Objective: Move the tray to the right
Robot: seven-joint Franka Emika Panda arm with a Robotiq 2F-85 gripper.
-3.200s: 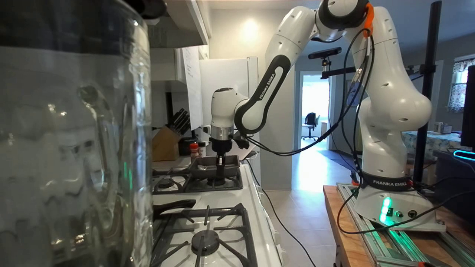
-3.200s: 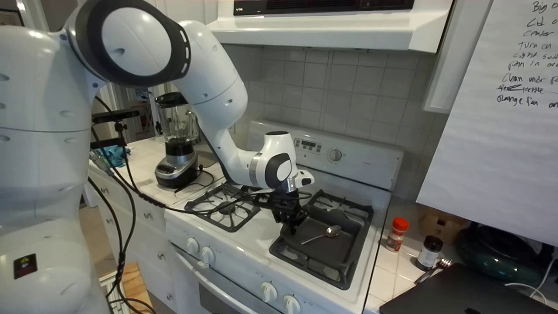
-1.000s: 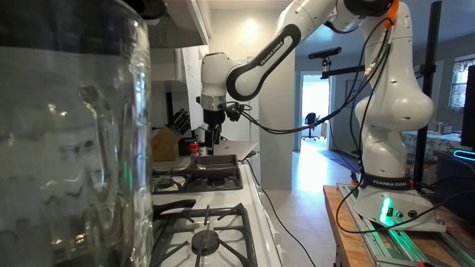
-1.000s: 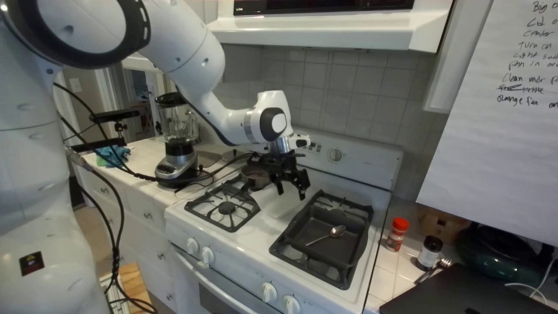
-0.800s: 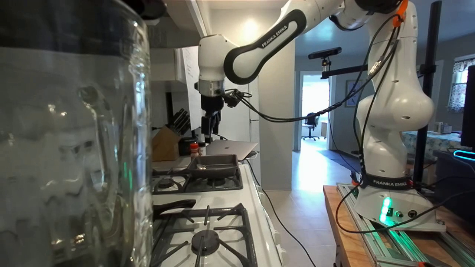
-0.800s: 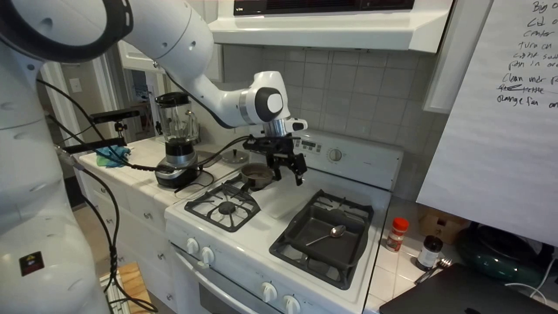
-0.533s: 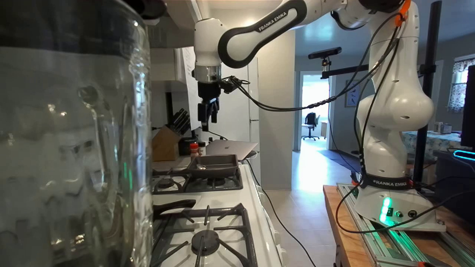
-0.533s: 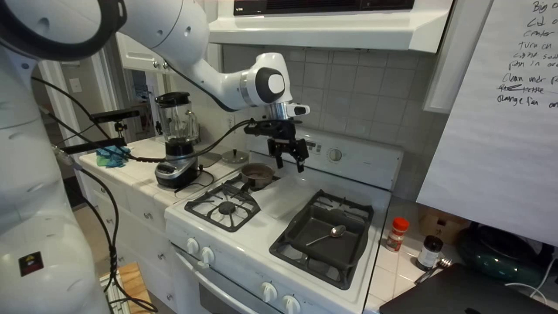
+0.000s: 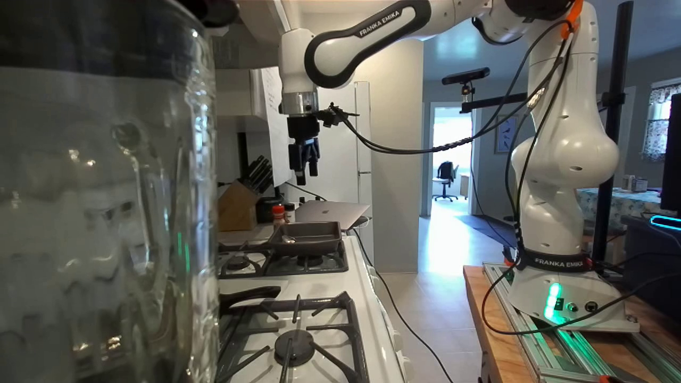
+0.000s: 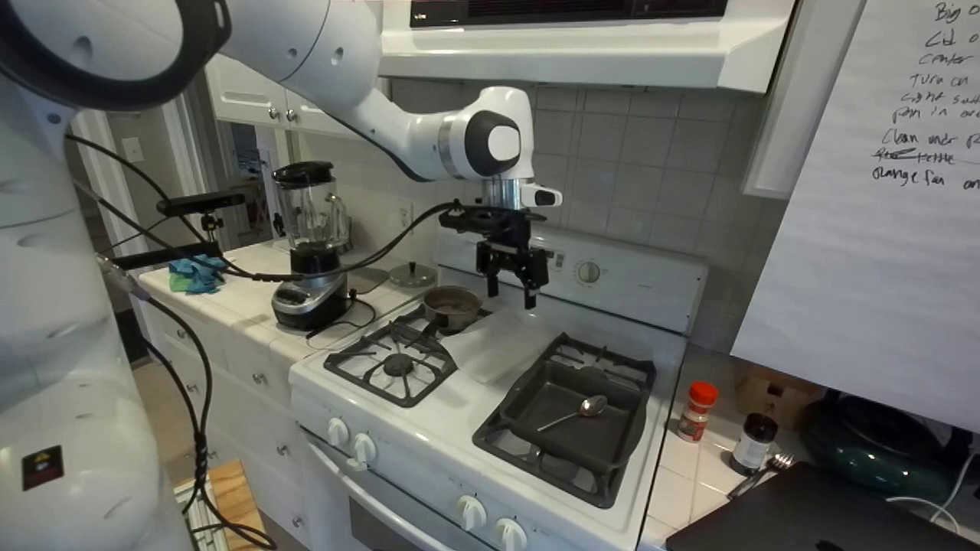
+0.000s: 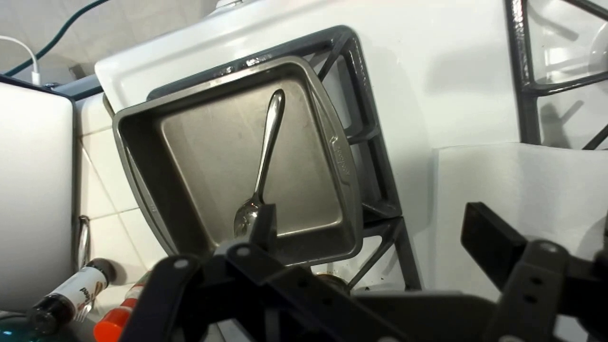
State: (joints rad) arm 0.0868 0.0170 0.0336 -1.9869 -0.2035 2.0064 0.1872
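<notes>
The tray point(image 10: 588, 439) sits on the stove's point(image 10: 445, 417) right grate point(image 10: 605, 496), a spoon point(image 10: 591, 406) lying in it. The gripper point(image 10: 511, 297) hangs higher, to the left, jaws spread wide.

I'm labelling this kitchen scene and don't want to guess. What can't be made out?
Handwritten sheet: line ends cut off by the picture's right edge in an exterior view.
Red-capped jar: label too small in an exterior view; part-hidden by the gripper in the wrist view.
Saucepan: contents, if any, too dark and small in an exterior view.
Tray: underside hidden, facing the grate, in every view.
</notes>
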